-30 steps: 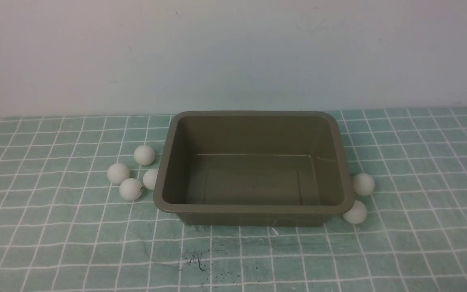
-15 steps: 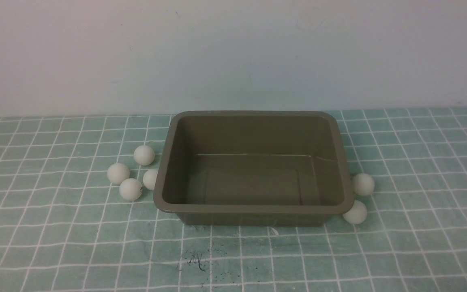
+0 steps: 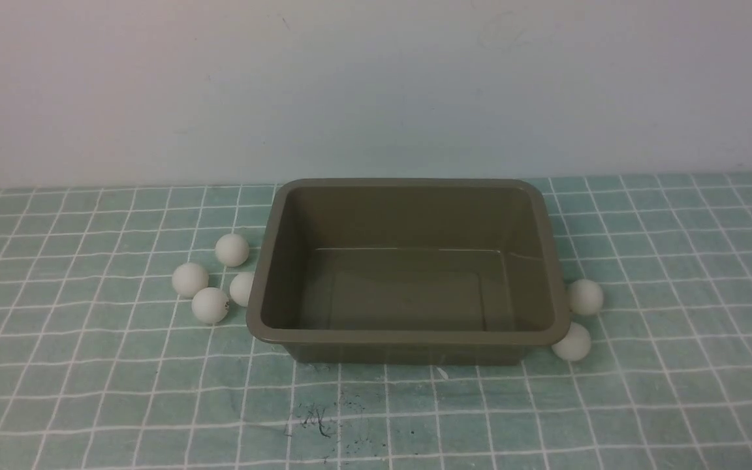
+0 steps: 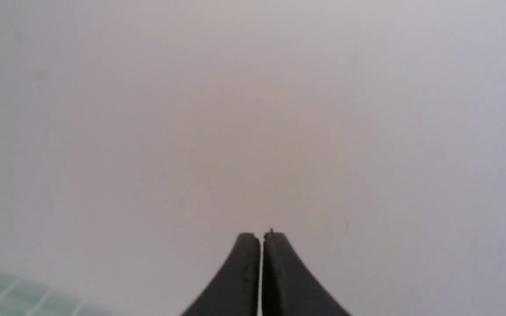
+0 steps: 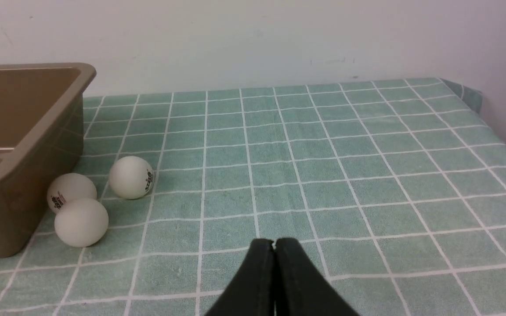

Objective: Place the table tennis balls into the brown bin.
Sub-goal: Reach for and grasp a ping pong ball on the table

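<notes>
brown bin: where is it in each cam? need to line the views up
Front view: brown bin in the middle of the picture, whole, open side up, nothing inside.
Left wrist view: not in it.
Right wrist view: partly in frame, cut off at the picture's edge; one corner and an outer wall show.
Shared landmark: the table tennis balls beside the bin's right wall, also in the right wrist view.

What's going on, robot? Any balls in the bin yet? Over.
Left gripper shut, right gripper shut, both empty. Brown bin empty; table tennis balls all on the cloth beside it. Nothing blocking the bin.
</notes>
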`<state>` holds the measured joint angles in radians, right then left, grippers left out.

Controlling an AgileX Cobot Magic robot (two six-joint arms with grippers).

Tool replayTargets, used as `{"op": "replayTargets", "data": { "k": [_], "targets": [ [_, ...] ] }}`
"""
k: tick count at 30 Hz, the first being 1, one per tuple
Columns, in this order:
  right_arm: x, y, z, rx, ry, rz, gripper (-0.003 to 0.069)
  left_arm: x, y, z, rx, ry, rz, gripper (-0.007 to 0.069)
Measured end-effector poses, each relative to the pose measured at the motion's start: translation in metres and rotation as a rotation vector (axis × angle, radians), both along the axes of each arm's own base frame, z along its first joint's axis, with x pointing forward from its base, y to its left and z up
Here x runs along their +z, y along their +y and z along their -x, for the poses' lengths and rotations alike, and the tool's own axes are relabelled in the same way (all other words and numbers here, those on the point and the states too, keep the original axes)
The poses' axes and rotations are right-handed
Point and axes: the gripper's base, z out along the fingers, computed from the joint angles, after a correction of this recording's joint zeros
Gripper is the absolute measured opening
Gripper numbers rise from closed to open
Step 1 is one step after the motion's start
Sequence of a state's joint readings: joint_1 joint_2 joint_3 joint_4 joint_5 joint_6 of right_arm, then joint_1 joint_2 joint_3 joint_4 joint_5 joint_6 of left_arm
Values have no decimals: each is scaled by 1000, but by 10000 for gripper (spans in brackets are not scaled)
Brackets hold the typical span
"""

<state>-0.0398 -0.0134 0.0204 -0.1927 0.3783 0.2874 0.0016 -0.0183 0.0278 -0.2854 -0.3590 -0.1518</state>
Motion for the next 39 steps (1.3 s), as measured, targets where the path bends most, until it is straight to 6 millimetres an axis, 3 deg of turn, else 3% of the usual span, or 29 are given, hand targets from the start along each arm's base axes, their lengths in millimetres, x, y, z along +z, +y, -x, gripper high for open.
{"op": "replayTargets", "data": {
  "k": [4,8,11,14,15,16,17,20,22,25,26,27,28,32,39],
  "targets": [
    [8,4,-2,14,-132,-231,-15,22,4,10,7,-197,81,-3],
    [20,5,-2,22,-268,-481,-15,61,-3,11,-113,-86,167,-3],
    [25,5,-2,25,-328,-580,-15,106,-14,-5,-176,323,73,-3],
    [26,5,-2,27,-336,-570,-15,125,-17,-30,-182,655,-51,-3],
    [27,5,-2,30,-349,-561,-15,128,-18,-53,-200,855,-110,-3],
    [27,5,-2,30,-349,-561,-15,130,-18,-51,-203,862,-111,-3],
    [29,5,-2,34,-372,-559,-15,130,-19,-72,-232,1021,-165,-3],
    [32,5,-1,27,-324,-582,-15,116,-20,-116,-299,1281,-241,-3],
    [52,7,-1,9,-169,-551,-15,96,-20,-146,-339,1403,-273,-3],
    [84,9,-6,-1,29,-453,-15,77,-21,-171,-373,1489,-291,-3],
    [86,9,-10,-7,102,-435,-15,73,-21,-175,-380,1502,-291,-3],
    [105,10,-20,9,275,-350,-15,60,-22,-192,-404,1554,-290,-3],
    [113,11,-29,17,342,-323,-15,57,-22,-200,-413,1567,-289,-3],
    [132,9,-74,67,651,-185,-15,50,-23,-233,-425,1565,-310,-3],
    [139,9,-184,134,862,-159,-15,55,-22,-270,-406,1490,-320,-3]
  ]
}}
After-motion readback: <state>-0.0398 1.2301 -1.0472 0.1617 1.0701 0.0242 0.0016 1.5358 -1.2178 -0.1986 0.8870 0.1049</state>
